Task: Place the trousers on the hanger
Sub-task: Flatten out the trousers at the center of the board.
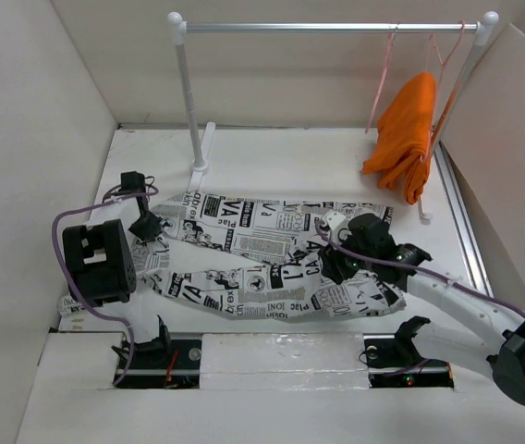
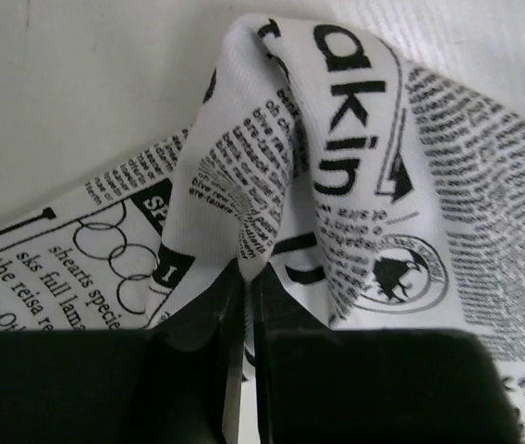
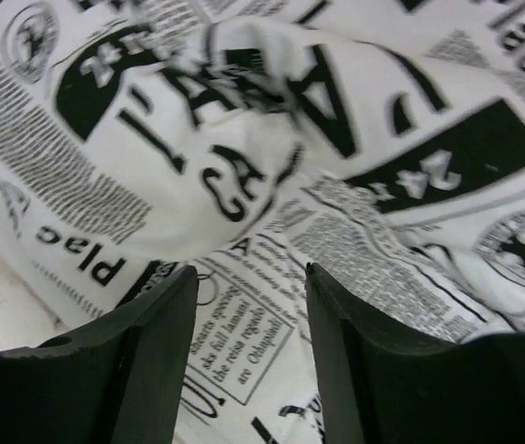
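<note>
The newspaper-print trousers (image 1: 262, 254) lie spread flat across the table, the legs running left to right. My left gripper (image 1: 147, 229) is at their left end, shut on a raised fold of the fabric (image 2: 336, 166); its jaws (image 2: 246, 277) pinch the cloth between them. My right gripper (image 1: 330, 266) is over the right part of the trousers. It is open (image 3: 249, 273), just above the printed fabric (image 3: 244, 139), with nothing between the fingers. The pale pink hanger (image 1: 383, 83) hangs empty from the rail at the back right.
A white clothes rail (image 1: 336, 28) on two posts stands at the back. A coral-orange hanger (image 1: 445, 102) carrying an orange cloth (image 1: 409, 129) hangs to the right of the pink one. White walls close in on both sides. The left post's foot (image 1: 202, 153) rests behind the trousers.
</note>
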`<state>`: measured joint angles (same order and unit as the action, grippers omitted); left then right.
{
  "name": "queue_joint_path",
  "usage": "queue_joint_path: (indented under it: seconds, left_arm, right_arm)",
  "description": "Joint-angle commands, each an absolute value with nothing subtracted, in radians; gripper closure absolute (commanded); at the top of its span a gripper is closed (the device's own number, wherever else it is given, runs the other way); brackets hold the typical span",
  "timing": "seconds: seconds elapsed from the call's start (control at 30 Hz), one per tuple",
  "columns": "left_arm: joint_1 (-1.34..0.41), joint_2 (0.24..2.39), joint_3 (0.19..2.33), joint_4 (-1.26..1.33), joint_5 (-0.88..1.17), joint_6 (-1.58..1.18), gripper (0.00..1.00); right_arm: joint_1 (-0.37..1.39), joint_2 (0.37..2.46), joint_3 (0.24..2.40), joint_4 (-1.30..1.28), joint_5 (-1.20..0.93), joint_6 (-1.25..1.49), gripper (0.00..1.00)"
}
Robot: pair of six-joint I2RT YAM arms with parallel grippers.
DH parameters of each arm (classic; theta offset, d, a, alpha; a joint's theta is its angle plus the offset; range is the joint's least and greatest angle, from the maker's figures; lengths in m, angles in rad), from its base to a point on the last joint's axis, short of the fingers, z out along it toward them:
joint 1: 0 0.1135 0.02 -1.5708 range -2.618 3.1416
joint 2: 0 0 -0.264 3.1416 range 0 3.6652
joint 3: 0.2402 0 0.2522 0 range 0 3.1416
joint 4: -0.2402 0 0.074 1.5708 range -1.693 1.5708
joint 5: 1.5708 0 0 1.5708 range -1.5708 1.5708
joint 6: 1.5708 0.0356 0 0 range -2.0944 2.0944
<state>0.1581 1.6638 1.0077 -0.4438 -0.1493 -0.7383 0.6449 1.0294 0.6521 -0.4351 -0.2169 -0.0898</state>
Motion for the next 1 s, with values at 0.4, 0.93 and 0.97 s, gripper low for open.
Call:
queue_joint_path:
  seconds: [0.4,0.93,0.97]
  left_arm:
    - [0.153,1.625,1.301,-0.523,-0.27,-0.601,1.0]
    - [0.153,1.563,1.304,-0.443,-0.273,-0.592,1.0]
    - [0.153,1.563,1.307,-0.437,-0.272,-0.597,1.0]
  right_arm:
    - [-0.075,1.164,0.612,-0.175,-0.27,0.09,0.24]
    - [-0.342,1.404,0.587,-0.03,-0.47,0.147,1.0]
    - [-0.388,1.344,0.592,-0.058,-0.45,0.143,1.0]
